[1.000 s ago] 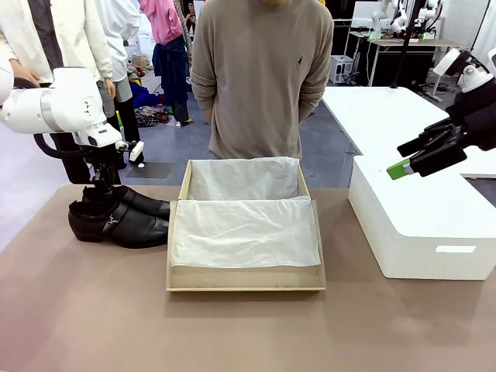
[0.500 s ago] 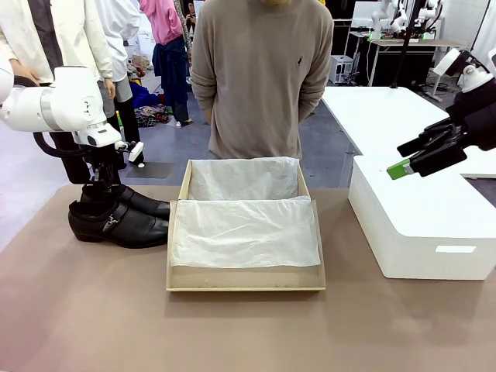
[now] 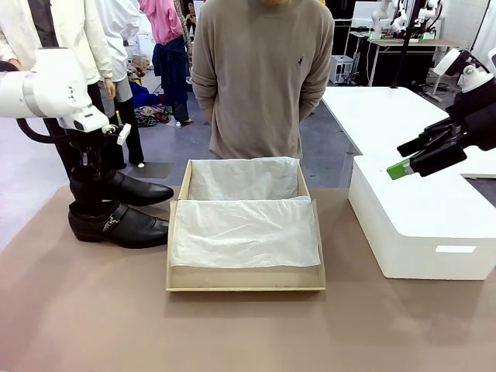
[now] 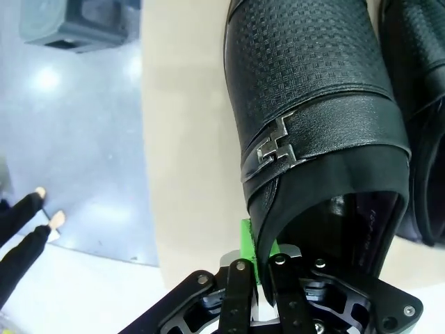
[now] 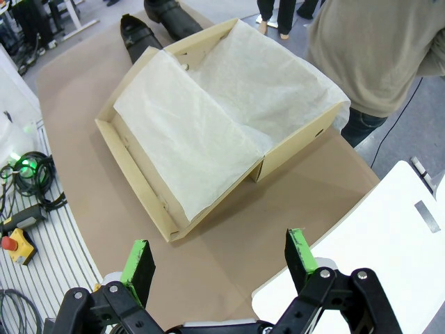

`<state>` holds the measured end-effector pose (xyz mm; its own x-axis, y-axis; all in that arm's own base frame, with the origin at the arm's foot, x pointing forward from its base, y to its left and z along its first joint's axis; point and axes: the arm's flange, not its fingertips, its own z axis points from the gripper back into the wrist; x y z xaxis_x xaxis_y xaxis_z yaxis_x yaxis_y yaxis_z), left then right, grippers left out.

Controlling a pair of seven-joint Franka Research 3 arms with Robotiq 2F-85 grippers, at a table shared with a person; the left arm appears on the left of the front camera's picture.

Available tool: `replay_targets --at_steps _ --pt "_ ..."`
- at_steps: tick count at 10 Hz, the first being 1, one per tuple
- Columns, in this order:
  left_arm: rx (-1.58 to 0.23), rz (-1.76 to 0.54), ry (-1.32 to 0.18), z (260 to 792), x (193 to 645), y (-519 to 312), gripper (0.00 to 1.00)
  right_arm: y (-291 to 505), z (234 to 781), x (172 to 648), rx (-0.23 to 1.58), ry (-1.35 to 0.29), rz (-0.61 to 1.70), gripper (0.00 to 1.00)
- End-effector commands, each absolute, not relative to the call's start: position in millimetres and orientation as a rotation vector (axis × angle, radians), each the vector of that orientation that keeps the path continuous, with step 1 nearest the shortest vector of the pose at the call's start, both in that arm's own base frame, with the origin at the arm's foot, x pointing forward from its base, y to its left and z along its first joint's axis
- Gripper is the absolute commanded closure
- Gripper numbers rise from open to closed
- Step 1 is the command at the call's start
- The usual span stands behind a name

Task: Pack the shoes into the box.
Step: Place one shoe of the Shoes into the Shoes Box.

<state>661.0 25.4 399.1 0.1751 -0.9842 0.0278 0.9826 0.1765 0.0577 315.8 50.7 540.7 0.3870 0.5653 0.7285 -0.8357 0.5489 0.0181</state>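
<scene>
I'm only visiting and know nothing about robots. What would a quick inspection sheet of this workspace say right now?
Surface: brown table, no spills seen.
Job's things: one shoe is gripped at the rim of its opening and apparently lifted. The other shoe sits on the table, left of the box. The box is open and lined with tissue paper, with no shoe inside.
Clutter: white block, right of the box.
Jaws: left jaws shut on the shoe. Right jaws open, holding nothing, above the white block.
Cables: loose cables coiled beside the table.
Surroundings: person standing at the far side, white table behind.
</scene>
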Motion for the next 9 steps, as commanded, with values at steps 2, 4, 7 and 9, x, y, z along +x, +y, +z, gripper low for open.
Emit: replay_targets --at_steps 2,4,7,9 --pt "0.078 -1.366 -0.100 433.2 660.5 27.4 1.00 51.7 541.0 317.5 0.432 -0.750 0.935 0.00" --pt "0.120 -1.365 -0.116 463.2 660.3 30.5 1.00 51.7 541.0 317.5 0.432 -0.750 0.935 0.00" --pt "0.140 -1.381 -0.128 503.2 654.0 27.2 1.00 51.7 541.0 317.5 0.432 -0.750 0.935 0.00" --pt "0.087 -1.400 -0.104 528.2 641.7 9.3 1.00 51.7 541.0 317.5 0.432 -0.750 0.935 0.00"
